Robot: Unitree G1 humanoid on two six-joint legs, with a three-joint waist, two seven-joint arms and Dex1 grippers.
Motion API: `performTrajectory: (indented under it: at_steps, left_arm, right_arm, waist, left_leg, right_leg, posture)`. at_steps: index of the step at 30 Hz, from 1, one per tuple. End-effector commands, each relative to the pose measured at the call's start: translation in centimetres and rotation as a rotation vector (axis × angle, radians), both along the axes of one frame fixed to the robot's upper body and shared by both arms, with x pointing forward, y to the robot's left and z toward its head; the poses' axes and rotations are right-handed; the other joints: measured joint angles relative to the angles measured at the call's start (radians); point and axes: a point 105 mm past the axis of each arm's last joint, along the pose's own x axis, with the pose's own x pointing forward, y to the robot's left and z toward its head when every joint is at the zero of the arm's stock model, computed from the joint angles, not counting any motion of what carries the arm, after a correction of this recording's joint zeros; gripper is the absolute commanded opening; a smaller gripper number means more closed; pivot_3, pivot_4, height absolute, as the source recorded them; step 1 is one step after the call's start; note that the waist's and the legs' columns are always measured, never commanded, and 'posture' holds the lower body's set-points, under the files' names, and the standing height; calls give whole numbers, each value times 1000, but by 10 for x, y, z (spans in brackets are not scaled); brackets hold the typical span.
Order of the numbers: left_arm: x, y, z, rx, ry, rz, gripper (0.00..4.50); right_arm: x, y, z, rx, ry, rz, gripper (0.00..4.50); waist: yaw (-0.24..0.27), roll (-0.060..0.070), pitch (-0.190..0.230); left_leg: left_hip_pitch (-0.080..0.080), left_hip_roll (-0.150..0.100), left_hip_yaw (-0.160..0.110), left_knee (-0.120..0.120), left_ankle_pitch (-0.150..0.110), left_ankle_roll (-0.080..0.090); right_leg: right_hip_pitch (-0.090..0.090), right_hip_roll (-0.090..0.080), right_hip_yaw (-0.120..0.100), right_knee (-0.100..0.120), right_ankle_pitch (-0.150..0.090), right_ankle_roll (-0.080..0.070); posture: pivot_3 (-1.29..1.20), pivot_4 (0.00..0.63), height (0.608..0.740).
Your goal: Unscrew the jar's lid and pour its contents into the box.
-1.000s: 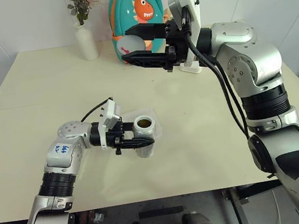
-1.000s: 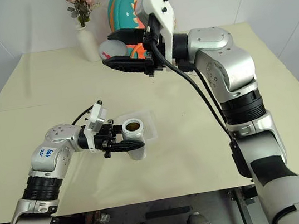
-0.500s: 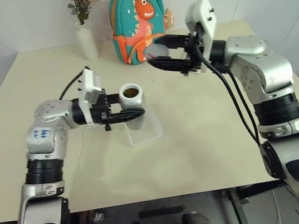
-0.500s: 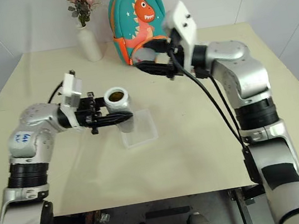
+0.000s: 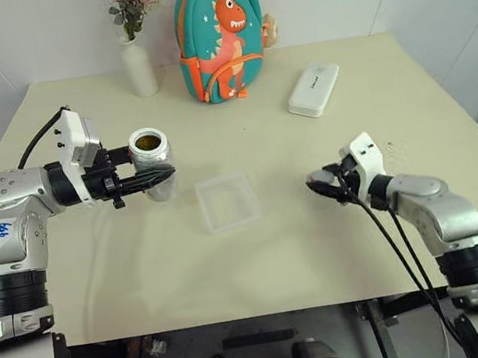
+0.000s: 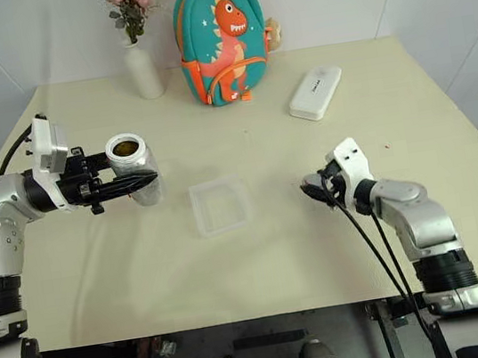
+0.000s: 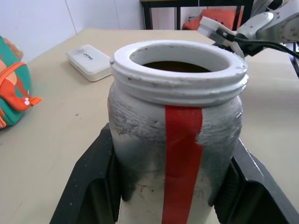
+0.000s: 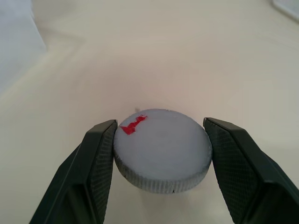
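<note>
Our left gripper (image 5: pixel 159 176) is pinching the open jar (image 5: pixel 151 152) upright, left of the box (image 5: pixel 227 201), while the right gripper (image 8: pixel 159 154) clamps the lid (image 8: pixel 162 149) low over the table. Tip too early and we'd spill short of the box.

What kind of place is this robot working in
Probably an indoor test or demo room, not a real home. A plain cream table stands against bare white walls, and the items on it look staged: a dinosaur backpack, a flower vase and a white case.
</note>
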Motion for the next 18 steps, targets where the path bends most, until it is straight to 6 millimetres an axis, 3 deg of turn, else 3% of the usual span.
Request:
performTrajectory:
  at_steps: [1,4,5,9,13,18]
  left_arm:
    - [1,2,8,0,-53,19,2001]
    - [5,3,10,5,-69,25,2001]
    - [6,3,10,9,-78,29,2001]
    - [11,2,14,22,-118,38,2001]
    - [15,0,15,41,-150,37,2001]
    - [26,-10,20,133,-288,32,2001]
  right_arm:
    - [-2,-3,10,6,-76,-25,2920]
    - [-4,-2,10,-4,-75,-5,2920]
    - [-5,-2,10,-9,-80,1,3399]
    - [-12,0,17,11,-104,38,4479]
    - [-19,-2,23,4,-118,76,4479]
    - [-46,-4,42,9,-131,204,4479]
  waist:
    - [-1,0,0]
    - [-1,0,0]
    - [-1,0,0]
    - [3,0,0]
    - [4,0,0]
    - [7,0,0]
  left_leg:
    - [0,0,0,0,0,0]
    - [1,0,0,0,0,0]
    - [0,0,0,0,0,0]
    - [0,0,0,0,0,0]
    - [0,0,0,0,0,0]
    - [0,0,0,0,0,0]
  right_leg:
    - [0,0,0,0,0,0]
    - [0,0,0,1,0,0]
    - [0,0,0,0,0,0]
    - [0,0,0,0,0,0]
    - [0,0,0,0,0,0]
    - [1,1,0,0,0,0]
  posture:
    - [0,150,740]
    - [0,150,740]
    - [0,150,740]
    - [0,150,740]
    - [0,150,740]
    - [0,150,740]
